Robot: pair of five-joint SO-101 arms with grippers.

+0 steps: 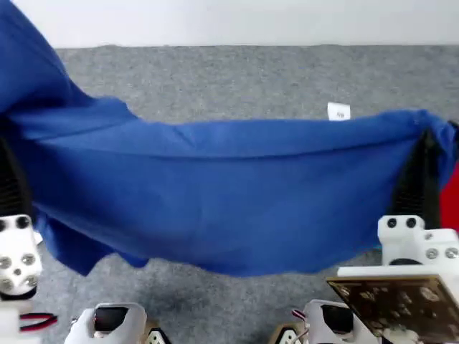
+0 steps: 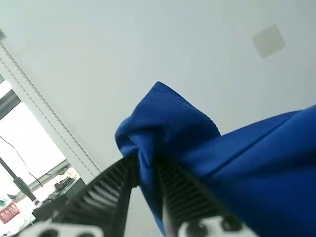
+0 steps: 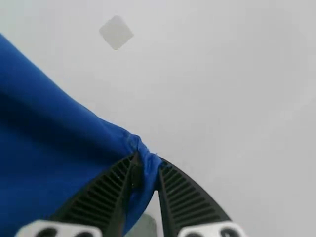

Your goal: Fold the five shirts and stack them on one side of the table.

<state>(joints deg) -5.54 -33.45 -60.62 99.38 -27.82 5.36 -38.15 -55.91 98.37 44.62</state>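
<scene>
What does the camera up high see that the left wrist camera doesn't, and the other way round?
The high view has the whole blue shirt stretched out in the air, held at both ends above the grey table. A small white tag lies on the table, and something red sits at the edge. The left wrist view has the left gripper up close, shut on a bunched corner of the shirt. It also has a bright window and a pale square patch on the white surface behind. Both have the blue shirt.
</scene>
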